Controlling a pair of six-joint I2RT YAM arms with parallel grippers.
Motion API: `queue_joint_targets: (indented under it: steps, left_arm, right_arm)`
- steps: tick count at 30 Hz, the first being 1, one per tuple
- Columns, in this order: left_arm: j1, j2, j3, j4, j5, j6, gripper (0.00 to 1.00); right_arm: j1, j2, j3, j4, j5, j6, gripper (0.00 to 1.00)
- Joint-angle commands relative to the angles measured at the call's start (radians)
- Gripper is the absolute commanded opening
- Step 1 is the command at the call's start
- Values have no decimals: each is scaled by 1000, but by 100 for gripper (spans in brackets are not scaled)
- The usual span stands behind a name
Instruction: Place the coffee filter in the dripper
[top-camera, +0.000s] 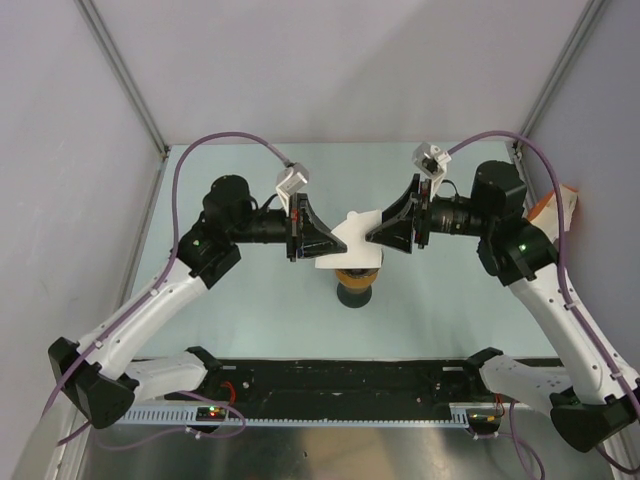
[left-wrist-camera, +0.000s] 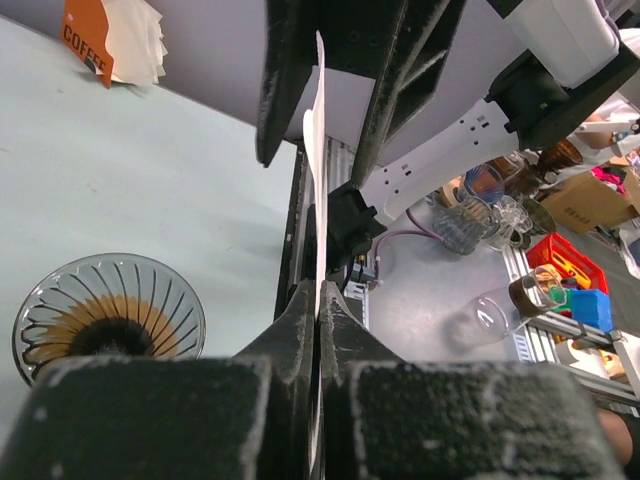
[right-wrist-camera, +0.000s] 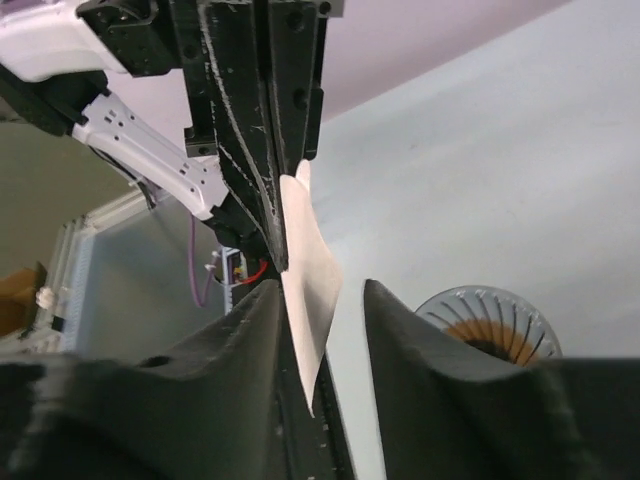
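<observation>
The white paper coffee filter (top-camera: 352, 238) hangs in the air between both grippers, right above the dripper (top-camera: 357, 270). My left gripper (top-camera: 332, 245) is shut on the filter's left edge; in the left wrist view the jaws (left-wrist-camera: 320, 292) pinch the sheet edge-on (left-wrist-camera: 316, 140). My right gripper (top-camera: 372, 237) is open, and in the right wrist view the filter (right-wrist-camera: 308, 285) hangs between its parted fingers (right-wrist-camera: 322, 290), close to the left one. The clear ribbed dripper shows below in the left wrist view (left-wrist-camera: 108, 315) and in the right wrist view (right-wrist-camera: 490, 320), sitting on an orange ring with a dark centre.
An orange pack of spare filters (left-wrist-camera: 110, 40) leans at the table's far right side and also shows in the top view (top-camera: 555, 205). A black rail (top-camera: 340, 375) runs along the near edge. Glassware and boxes (left-wrist-camera: 500, 210) lie beyond the table.
</observation>
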Motion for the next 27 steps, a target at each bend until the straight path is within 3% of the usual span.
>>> queue_joint_targets:
  steps: [1,4,6,9,12,15,20,22,24,27]
  left_arm:
    - [5,-15,-11,72,24,-49,0]
    - [4,-19,-13,72,16,-50,0]
    - [6,-20,-17,72,9,-49,0]
    - [5,-20,-22,72,0,-48,0]
    - [6,-17,-23,72,-4,-56,0]
    - [11,-18,-21,116,-7,-83,0]
    - [16,-16,-30,145,-19,-101,0]
    - [17,-21,-42,146,-12,-92,17]
    - [27,-33,-46,119,12,-71,41]
    - [89,-72,-24,-13,65,29,64]
  right_arm:
    - [9,15,16,116,-45,59,34]
    - [25,28,17,108,-43,39,12]
    - [32,35,16,99,-46,25,8]
    - [47,42,17,87,-57,18,18]
    - [56,44,10,83,-71,21,34]
    - [59,38,-19,97,-85,34,35]
    - [56,28,-45,130,-95,47,7]
    - [50,23,-46,134,-109,37,2]
    - [47,16,-47,107,-130,-9,0]
    - [57,3,-39,-42,-143,-201,0]
